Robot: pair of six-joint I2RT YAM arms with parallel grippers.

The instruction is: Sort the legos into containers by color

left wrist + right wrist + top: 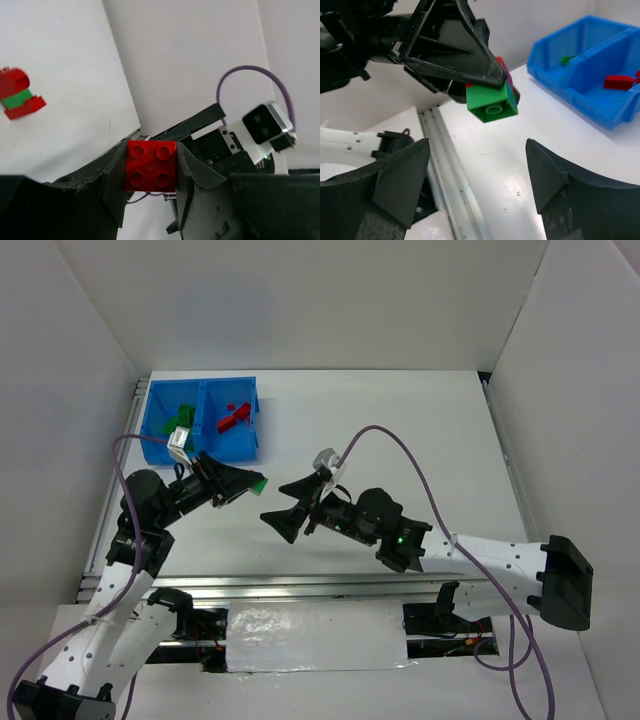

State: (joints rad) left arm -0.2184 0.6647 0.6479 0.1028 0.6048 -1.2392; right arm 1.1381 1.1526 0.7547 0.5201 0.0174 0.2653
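My left gripper (151, 146) is shut on a red lego (151, 166), pinched by its sides with the studs toward the camera. In the right wrist view a green lego (492, 103) is stuck to that red one, its hollow underside facing my right gripper (477, 167). The right gripper is open, both fingers spread wide, just short of the green lego and not touching it. From above, the left gripper (250, 480) and right gripper (272, 502) face each other tip to tip. The blue bin (250, 445) holds green legos (184, 418) in its left container and red legos (234, 418) in its right container.
A small red and green lego stack (17, 95) lies on the white surface at the upper left of the left wrist view. The bin (580, 95) stands at the table's back left corner. White walls close in the table. A metal rail (445, 165) runs along the near edge.
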